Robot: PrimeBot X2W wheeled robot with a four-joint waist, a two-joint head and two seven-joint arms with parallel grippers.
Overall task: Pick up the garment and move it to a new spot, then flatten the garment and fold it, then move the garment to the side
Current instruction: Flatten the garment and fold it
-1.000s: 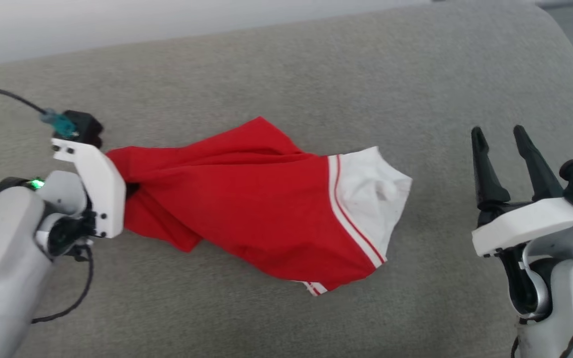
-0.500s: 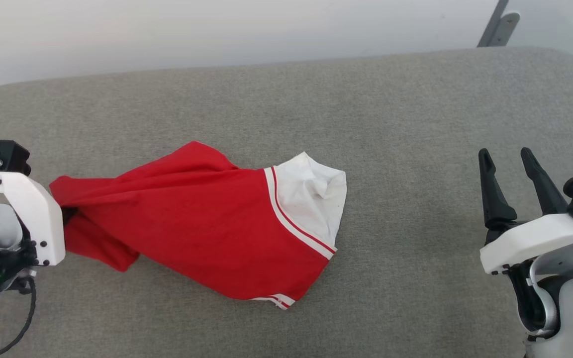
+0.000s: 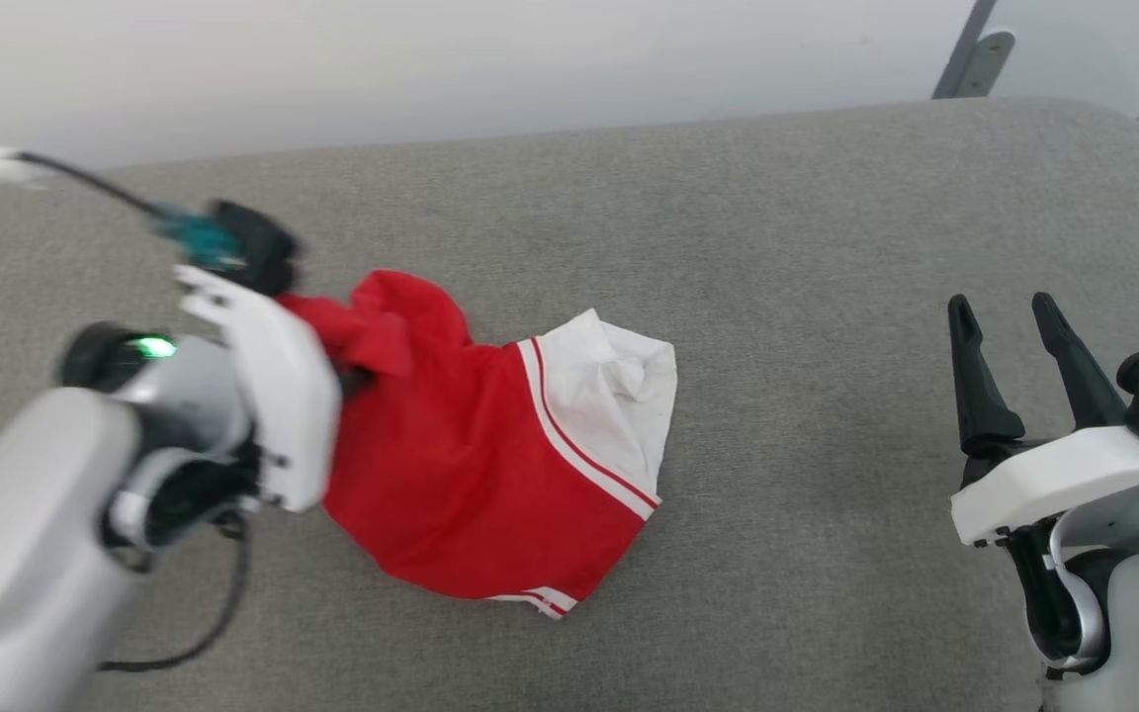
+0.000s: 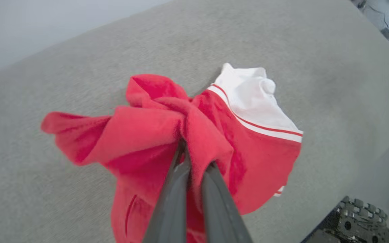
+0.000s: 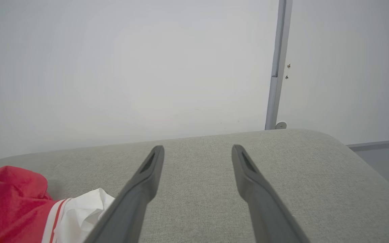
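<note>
The garment (image 3: pixel 471 475), a bright red T-shirt with a white sleeve and thin red-and-white stripes, lies bunched on the grey cushion, left of centre in the head view. My left gripper (image 3: pixel 350 378) is shut on a gathered fold of its red cloth at the upper left, lifting that end; its fingertips are buried in the fabric. The left wrist view shows this gripper (image 4: pixel 185 143) pinching the garment (image 4: pixel 255 152), with folds draped over both fingers. My right gripper (image 3: pixel 1000 302) stands open and empty far to the right. In its own view, that gripper (image 5: pixel 198 148) points at the wall, garment (image 5: pixel 8 202) at lower left.
The grey cushion (image 3: pixel 807 227) has a rounded far right corner, and a white wall (image 3: pixel 431 59) stands behind it. A grey metal post (image 3: pixel 967 49) rises at the back right. A dark part of the robot base (image 4: pixel 360 219) shows at the left wrist view's lower right.
My left gripper has swung right and away with the held red end, so the stretched garment has slackened and bunched toward its white sleeve. The right gripper has stayed put, open.
</note>
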